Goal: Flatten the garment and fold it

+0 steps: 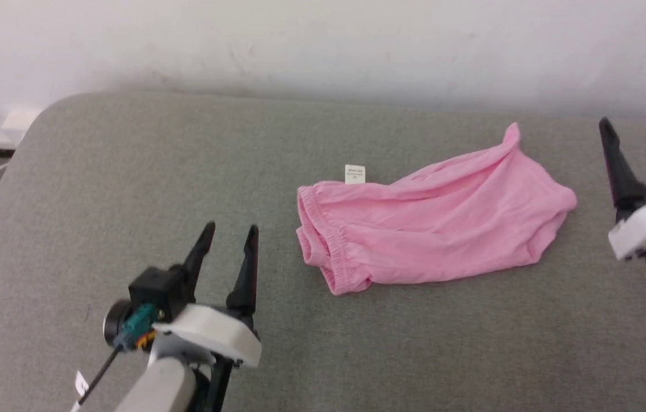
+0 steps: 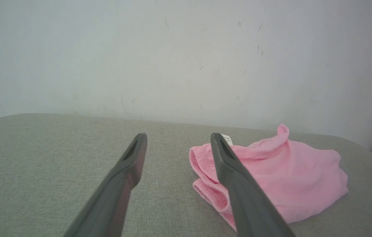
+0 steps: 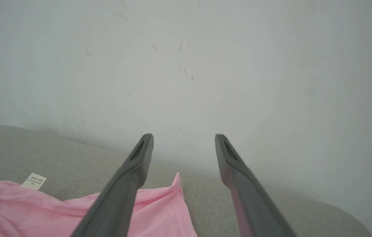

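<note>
**Head view.** You see the light pink soft cotton shorts (image 1: 431, 217) lying rumpled on the grey fabric-covered table (image 1: 128, 171), right of centre. Their gathered elastic waistband (image 1: 323, 240) faces the robot's left. The small white printed care label (image 1: 355, 174) sticks out at the waistband's far end. The left pincer (image 1: 230, 230) sits at the lower left, its fingers spread and empty, near the waistband but apart from it. The right pincer (image 1: 629, 119) sits at the right edge, also spread and empty, just beside the leg end and not touching it.

**Left wrist view.** The two dark fingers stand spread with bare table between them. The shorts lie beyond, to the right.

**Right wrist view.** The fingers stand spread and hold nothing. The shorts lie at the lower left, with one raised peak of cloth between the fingers, before a pale wall (image 3: 186, 65).
</note>
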Controlling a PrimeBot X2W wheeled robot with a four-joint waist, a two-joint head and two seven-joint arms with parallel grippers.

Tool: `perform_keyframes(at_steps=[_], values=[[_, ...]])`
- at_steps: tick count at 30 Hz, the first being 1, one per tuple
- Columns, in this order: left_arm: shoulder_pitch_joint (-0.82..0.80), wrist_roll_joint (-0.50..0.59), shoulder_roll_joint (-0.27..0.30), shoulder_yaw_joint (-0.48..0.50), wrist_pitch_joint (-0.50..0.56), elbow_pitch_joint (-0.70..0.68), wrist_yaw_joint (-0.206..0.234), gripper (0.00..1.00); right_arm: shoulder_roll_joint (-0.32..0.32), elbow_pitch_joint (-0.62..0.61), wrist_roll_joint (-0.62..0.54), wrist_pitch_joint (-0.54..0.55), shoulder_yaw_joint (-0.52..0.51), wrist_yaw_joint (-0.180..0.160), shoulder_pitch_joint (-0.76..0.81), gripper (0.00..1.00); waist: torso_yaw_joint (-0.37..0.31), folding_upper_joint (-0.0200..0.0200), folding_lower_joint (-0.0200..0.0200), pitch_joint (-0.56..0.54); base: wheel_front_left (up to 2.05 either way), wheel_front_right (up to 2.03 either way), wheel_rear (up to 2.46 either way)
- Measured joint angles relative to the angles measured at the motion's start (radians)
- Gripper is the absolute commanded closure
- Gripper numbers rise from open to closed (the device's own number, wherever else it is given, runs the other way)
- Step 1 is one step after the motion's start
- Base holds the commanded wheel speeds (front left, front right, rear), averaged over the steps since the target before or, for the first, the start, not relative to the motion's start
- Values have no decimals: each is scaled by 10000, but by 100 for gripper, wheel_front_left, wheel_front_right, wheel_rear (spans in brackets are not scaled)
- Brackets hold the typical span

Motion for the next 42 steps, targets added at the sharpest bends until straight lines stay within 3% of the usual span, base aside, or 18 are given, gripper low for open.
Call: perform_keyframes(at_steps=[8,14,21,27,34,42], values=[[1512,-33,-276,-150,-84,35,123,0,1965,-2226,-986,-443,-2036,-2,3120,0,-585,0,1,-624,0,0,0],[1714,-224,-380,-466,481,165,58,0,3287,-3820,-1687,-209,-2717,0,4731,0,-984,0,2,-717,0,0,0],[802,-389,-456,-623,1820,249,13,0,3616,-4888,-1923,284,-2709,0,5117,0,-1365,0,3,-265,0,0,0],[-397,-278,-393,-504,3012,888,662,0,3668,-5106,-1935,443,-2715,0,5108,0,-1762,0,5,281,0,0,0],[-638,-92,-209,-619,4428,1632,1476,0,3705,-4907,-1885,336,-2715,0,5100,0,-2279,0,5,815,0,0,0],[-792,-38,-98,-662,4961,1478,1716,0,3716,-4589,-1753,230,-2598,0,5061,0,-2488,0,3,1150,0,0,0]])
